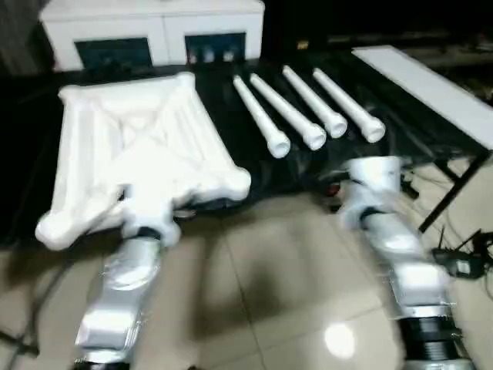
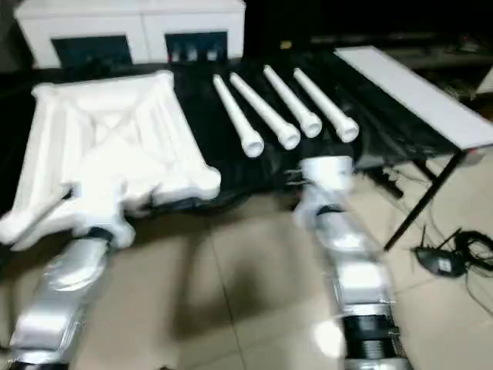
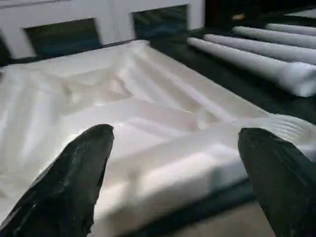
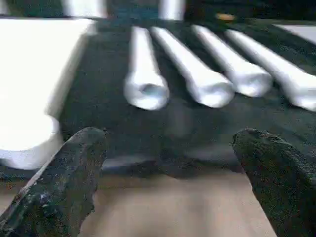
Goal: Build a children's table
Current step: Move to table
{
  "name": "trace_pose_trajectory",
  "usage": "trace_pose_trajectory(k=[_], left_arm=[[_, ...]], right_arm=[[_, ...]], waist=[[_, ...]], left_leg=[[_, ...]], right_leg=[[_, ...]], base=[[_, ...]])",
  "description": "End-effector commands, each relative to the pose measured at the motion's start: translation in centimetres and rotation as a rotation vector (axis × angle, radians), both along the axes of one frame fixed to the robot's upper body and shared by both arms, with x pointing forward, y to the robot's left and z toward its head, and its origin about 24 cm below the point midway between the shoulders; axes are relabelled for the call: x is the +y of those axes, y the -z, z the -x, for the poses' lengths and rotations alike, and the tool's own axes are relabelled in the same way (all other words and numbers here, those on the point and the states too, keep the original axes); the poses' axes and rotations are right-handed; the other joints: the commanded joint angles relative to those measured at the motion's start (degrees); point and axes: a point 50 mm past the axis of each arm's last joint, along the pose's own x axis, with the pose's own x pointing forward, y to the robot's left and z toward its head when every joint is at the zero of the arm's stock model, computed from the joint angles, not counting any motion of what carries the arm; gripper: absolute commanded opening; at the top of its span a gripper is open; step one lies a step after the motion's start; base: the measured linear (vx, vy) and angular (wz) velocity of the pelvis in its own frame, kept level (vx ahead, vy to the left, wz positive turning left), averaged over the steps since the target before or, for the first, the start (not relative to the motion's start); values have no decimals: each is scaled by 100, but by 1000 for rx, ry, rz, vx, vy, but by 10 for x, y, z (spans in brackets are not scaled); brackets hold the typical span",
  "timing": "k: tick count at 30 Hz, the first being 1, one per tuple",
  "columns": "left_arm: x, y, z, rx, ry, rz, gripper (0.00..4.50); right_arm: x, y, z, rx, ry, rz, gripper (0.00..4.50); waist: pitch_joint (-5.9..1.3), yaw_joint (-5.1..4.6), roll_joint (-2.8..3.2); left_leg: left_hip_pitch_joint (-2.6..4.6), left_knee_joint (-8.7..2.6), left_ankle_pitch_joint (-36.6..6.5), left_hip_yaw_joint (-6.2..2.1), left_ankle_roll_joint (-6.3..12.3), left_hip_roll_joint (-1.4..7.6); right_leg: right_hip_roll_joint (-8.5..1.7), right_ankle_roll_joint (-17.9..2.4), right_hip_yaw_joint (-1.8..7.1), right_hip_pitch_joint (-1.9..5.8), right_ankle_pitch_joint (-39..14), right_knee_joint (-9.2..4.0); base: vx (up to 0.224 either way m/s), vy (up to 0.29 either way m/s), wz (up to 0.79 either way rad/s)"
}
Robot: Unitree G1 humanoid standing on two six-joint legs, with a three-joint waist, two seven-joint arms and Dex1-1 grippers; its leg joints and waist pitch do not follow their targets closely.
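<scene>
The white tabletop lies ribbed underside up on the black work table, at my 11 o'clock. Two rounded corner sockets sit at the table's near edge. The four white legs lie side by side at my 1 o'clock, just apart from the top, their wide ends toward me.

My left pincer is spread wide; its two black fingers stand apart before the near edge of the tabletop, pinching nothing. My left forearm reaches toward that edge.

My right pincer is likewise spread wide and holds nothing. It points at the wide ends of the legs from short of the table's near edge. My right forearm extends over the tiled floor.

A white cabinet stands beyond the table at 11 o'clock.
</scene>
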Motion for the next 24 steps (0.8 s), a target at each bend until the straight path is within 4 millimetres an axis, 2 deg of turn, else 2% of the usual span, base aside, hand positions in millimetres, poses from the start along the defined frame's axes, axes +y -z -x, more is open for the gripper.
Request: trace_pose_trajectory(k=[1, 2, 3, 4, 5, 6, 7, 8, 9, 10, 11, 12, 13, 14, 15, 16, 17, 18, 19, 20, 21, 22, 23, 24], left_arm=[[-3, -8, 0, -26, -1, -8, 450], [-3, -8, 0, -26, -1, -8, 450], [-1, -10, 0, -32, -9, -10, 450], [-1, -10, 0, -32, -10, -10, 450], [0, -10, 1, -29, -12, -10, 450], [0, -9, 1, -27, -13, -11, 450], [0, -8, 1, -24, -13, -12, 450], [-1, -8, 1, -21, -13, -13, 450], [-1, -8, 1, -20, -12, -12, 450], [-2, -7, 1, -16, -11, -6, 450], [-2, -7, 1, -15, -11, -4, 450], [-3, -6, 1, -8, -9, -1, 450], [-3, -5, 1, -2, -7, -2, 450], [-3, -4, 1, -1, -7, -1, 450], [-2, -3, -1, 3, -11, 5, 450], [-1, -4, -2, 2, -15, 10, 450], [-1, -4, -2, 2, -16, 11, 450], [-1, -4, -2, 0, -14, 18, 450], [-1, -5, -3, -1, -12, 23, 450], [-2, -4, -2, 5, -6, 25, 450], [-1, -3, -1, 9, -4, 24, 450], [-1, -3, 0, 11, -3, 25, 450], [0, -2, 1, 15, -4, 29, 450], [0, -1, 1, 18, -3, 25, 450]], right_arm=[[-3, -11, -1, -44, -31, 49, 447], [-3, -11, -1, -44, -31, 49, 447], [-1, -11, -1, -49, -28, 44, 447], [-1, -11, -1, -49, -27, 44, 447], [0, -11, -1, -48, -22, 43, 447], [0, -10, -2, -46, -19, 41, 447], [0, -9, -2, -39, -17, 36, 447], [0, -8, -1, -34, -16, 32, 447], [1, -8, -1, -34, -25, 38, 447], [3, -7, -1, -27, -29, 19, 447], [3, -7, -1, -26, -29, 17, 447], [3, -7, -1, -24, -27, 17, 447], [2, -7, 0, -23, -24, 27, 447], [2, -6, 0, -22, -25, 28, 447], [1, -3, 3, -11, -31, 43, 447], [0, -1, 6, -5, -36, 54, 447], [0, 0, 6, -4, -37, 56, 447], [0, 0, 7, -5, -36, 59, 447], [0, 0, 8, -4, -31, 59, 447], [0, 0, 8, -7, -21, 61, 447], [0, 0, 9, -8, -17, 62, 447], [1, 1, 9, -5, -15, 66, 447], [3, 4, 10, 17, -23, 88, 447], [4, 6, 11, 21, -33, 110, 447]], waist=[[-311, -161, 67], [-272, -31, -119], [-351, 45, -328], [-322, 300, -369], [-363, 309, -348], [-357, 346, -301], [-324, 291, -197], [-349, 244, 61], [-408, -24, 225], [-561, -252, 279], [-522, -46, 140], [-493, 8, 153], [-433, 137, 111], [-414, 132, -26], [-358, 152, -91], [-289, 204, -429], [-244, 306, -580], [-221, 414, -546], [-263, 443, -460], [-261, 476, -411], [-264, 432, -415], [-268, 467, -316], [-227, 441, -163], [-220, 310, -7]], left_leg=[[707, -811, -1558, -595, 1882, 812], [146, -697, -1036, -612, 2405, 32], [-164, -419, -787, -354, 2194, -271], [-534, 292, -483, -97, 1768, -194], [-727, 423, -49, -91, 1270, -23], [-693, 295, 155, -85, 1155, 18], [-677, 45, 526, -47, 1233, 97], [-327, -361, 840, -79, 1375, 131], [552, -574, 625, -805, 2410, 231], [1136, -408, 1123, -961, 2647, 661], [978, -347, 2288, -1061, 2831, 882], [841, -376, 2652, -988, 2776, 870], [594, -504, 2719, -627, 2301, 725], [515, -622, 2106, -489, 2167, 680], [437, -708, 1542, -392, 2150, 624], [362, -618, -722, 139, 1673, 103], [243, -186, -1154, 322, 1379, -274], [253, 198, -1162, 313, 1117, -383], [-92, 393, -559, 77, 758, -226], [-158, 422, -363, 9, 579, -203], [-297, 446, -180, -57, 356, -149], [-274, 334, -32, -75, 261, -54], [-204, -83, 172, -67, 259, 124], [5, -647, -147, -90, 382, 337]], right_leg=[[-247, 326, -20, -500, 63, -55], [-373, 535, 74, -8, 326, -690], [-622, 778, 237, 386, 506, -942], [-1539, 485, 520, 776, -541, -1448], [-1600, 363, 271, 955, -752, -1439], [-1477, 242, 105, 908, -657, -1457], [-1294, -42, -265, 1013, -771, -1511], [-842, -206, -636, 1007, -744, -1425], [86, 97, -807, 297, -812, -516], [19, 248, -504, -284, -1015, -192], [-138, 484, -227, -498, -825, 131], [-174, 684, -150, -562, -680, 254], [-147, 957, -128, -583, -143, 359], [-206, 902, -27, -609, 369, 246], [-237, 752, 26, -591, 598, 121], [-493, 285, 395, -305, 638, -813], [-753, 204, 781, -57, -617, -1165], [-1038, -70, 1063, 62, -1798, -1407], [-1231, -633, 1153, 505, -2683, -1312], [-1184, -762, 1103, 534, -2734, -1276], [-1097, -1167, 1013, 655, -2245, -1217], [-1005, -1622, 903, 621, -1622, -1247], [-717, -1624, 563, 483, -1468, -1201], [-209, -1100, 146, 252, -1450, -998]], base=[[124, 7, 5], [72, -45, 29], [72, -45, 29], [72, -61, 53], [131, -51, 54], [131, -51, 54], [151, -33, 60], [190, 38, 65], [190, 38, 65], [234, 39, 55], [202, 16, 28], [202, 16, 28], [135, 45, 11], [108, 17, 8], [108, 17, 8], [118, -43, 15], [139, -90, 29], [139, -90, 29], [132, -67, 11], [104, -3, -6], [104, -3, -6], [91, 41, 4], [92, 102, 6], [92, 102, 6]])
